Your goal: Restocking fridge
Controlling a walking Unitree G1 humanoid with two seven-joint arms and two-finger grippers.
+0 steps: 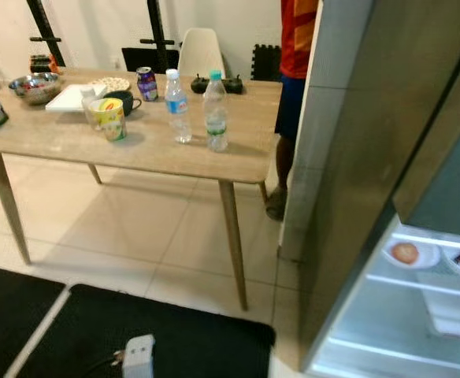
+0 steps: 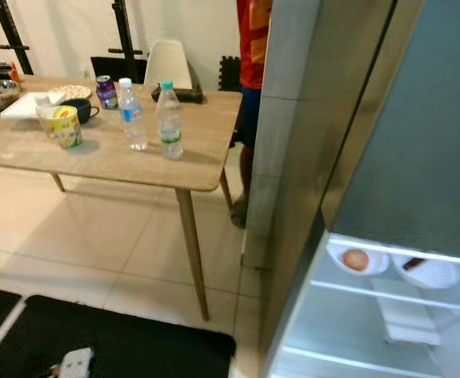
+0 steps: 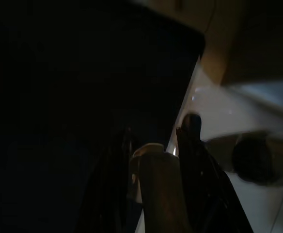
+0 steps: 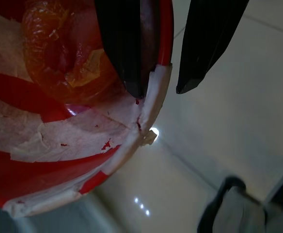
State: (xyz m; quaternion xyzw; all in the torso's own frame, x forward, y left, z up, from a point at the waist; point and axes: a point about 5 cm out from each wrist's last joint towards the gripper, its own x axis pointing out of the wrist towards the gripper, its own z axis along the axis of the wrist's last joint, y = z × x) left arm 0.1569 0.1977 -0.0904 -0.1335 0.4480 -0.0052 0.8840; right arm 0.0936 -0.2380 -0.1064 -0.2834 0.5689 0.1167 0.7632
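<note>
My right gripper (image 4: 163,90) pinches the rim of a red-and-white bowl (image 4: 59,145) holding orange food, one finger inside, one outside, above pale floor tiles. My left gripper (image 3: 153,141) hangs in shadow, fingers clamped on a brownish object (image 3: 161,189). The open fridge (image 2: 387,315) stands beside the table's (image 1: 135,146) right end.

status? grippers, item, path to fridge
Right gripper pinching rim of red bowl, orange food inside. Left gripper low, dark view. Fridge open, plates on shelf. Person standing beside table.
</note>
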